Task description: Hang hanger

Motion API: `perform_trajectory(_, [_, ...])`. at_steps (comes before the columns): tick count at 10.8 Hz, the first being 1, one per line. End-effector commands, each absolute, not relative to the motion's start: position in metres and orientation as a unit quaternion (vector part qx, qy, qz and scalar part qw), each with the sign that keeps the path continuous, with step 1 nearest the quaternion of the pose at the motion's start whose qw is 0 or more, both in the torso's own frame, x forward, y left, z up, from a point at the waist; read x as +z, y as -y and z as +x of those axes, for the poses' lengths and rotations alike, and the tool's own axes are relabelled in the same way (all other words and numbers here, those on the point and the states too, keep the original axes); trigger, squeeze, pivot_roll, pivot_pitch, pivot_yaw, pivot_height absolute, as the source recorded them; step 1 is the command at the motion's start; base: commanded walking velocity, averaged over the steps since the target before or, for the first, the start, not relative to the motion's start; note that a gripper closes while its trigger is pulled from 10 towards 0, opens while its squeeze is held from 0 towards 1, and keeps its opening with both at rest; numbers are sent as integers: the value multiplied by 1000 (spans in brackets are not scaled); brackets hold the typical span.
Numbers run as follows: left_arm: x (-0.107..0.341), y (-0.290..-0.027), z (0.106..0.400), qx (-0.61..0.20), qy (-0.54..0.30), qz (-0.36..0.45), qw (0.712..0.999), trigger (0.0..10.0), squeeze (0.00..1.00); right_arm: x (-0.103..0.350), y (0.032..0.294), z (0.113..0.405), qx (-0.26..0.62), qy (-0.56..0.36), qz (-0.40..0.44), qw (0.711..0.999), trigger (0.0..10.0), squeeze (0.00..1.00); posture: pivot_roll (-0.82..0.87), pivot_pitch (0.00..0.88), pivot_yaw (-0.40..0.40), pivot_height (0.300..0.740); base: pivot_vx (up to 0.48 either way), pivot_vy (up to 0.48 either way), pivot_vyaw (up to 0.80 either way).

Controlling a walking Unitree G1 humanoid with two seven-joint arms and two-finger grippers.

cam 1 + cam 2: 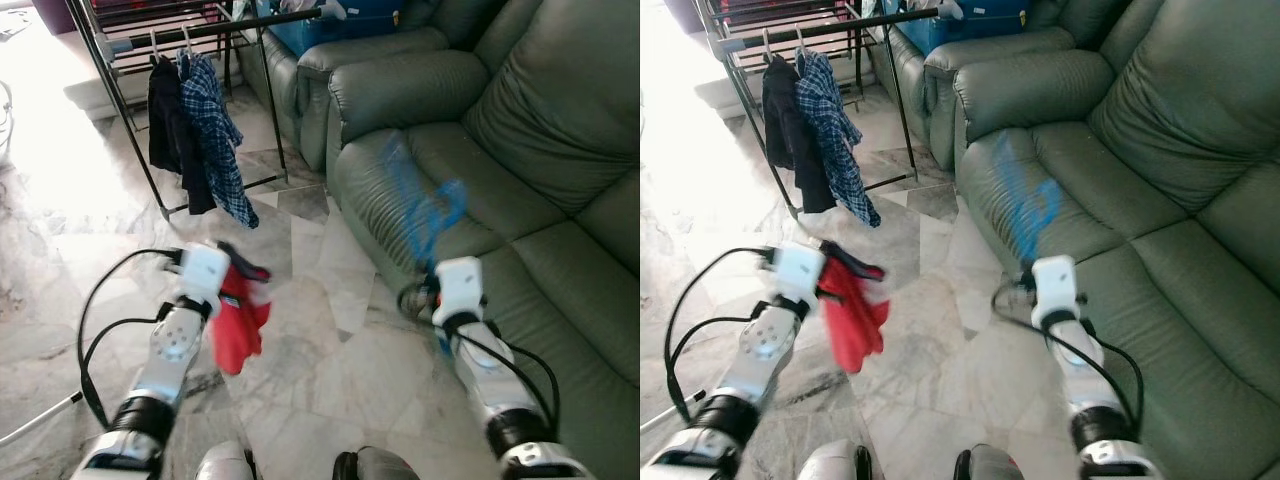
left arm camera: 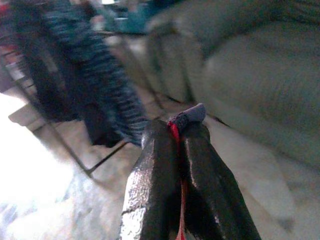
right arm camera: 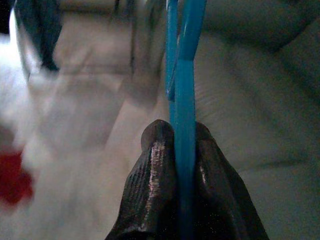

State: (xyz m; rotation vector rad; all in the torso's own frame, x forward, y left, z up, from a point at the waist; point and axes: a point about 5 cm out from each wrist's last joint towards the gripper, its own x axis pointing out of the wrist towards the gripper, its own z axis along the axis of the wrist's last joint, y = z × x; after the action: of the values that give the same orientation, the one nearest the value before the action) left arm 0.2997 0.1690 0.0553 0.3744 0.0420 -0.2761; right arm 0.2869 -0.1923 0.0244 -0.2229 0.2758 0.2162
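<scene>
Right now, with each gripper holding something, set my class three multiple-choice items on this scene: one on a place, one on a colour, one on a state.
1. Where does the checked shirt hang?
A. On the drying rack
B. Over the sofa arm
C. From the right gripper

2. What colour is the hanger in the right gripper?
A. Red
B. Blue
C. White

3. How is the left gripper?
A. Open over the floor
B. Shut on nothing
C. Shut on the red garment

Answers:
1 A, the shirt hangs from the rack's bar beside a dark garment.
2 B, a blue bar runs up between the right gripper's fingers.
3 C, red cloth shows pinched between the closed fingers and hangs below the gripper in the head views.
</scene>
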Motion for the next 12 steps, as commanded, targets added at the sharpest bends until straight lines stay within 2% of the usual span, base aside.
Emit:
perform_trajectory(1, [61, -165, 300, -178, -5, 210, 961, 10000, 0, 14, 198, 280, 125, -177, -122, 969, 10000, 0, -8, 37, -39, 740, 0, 0, 0])
perform_trajectory(3, [61, -162, 300, -264, -20, 272, 925, 10000, 0, 7, 202, 276, 198, -236, -130, 942, 10000, 0, -16, 43, -36, 740, 0, 0, 0])
perform_trajectory(4, [60, -163, 300, -287, -26, 301, 909, 10000, 0, 6, 202, 274, 232, -248, -153, 928, 10000, 0, -16, 47, -37, 740, 0, 0, 0])
perform_trajectory(6, [62, -164, 300, -316, -30, 334, 888, 10000, 0, 8, 199, 269, 312, -273, -143, 899, 10000, 0, -13, 54, -35, 740, 0, 0, 0])
perform_trajectory(8, [63, -165, 302, -320, -31, 353, 879, 10000, 0, 14, 200, 262, 395, -286, -155, 859, 10000, 0, -13, 54, -35, 740, 0, 0, 0])
perform_trajectory(9, [59, -165, 301, -326, -40, 360, 873, 10000, 0, 23, 209, 262, 422, -289, -172, 842, 10000, 0, -16, 54, -36, 740, 0, 0, 0])
perform_trajectory(12, [55, -164, 299, -329, -47, 365, 870, 10000, 0, 33, 229, 258, 455, -317, -200, 808, 10000, 0, -14, 56, -41, 740, 0, 0, 0])
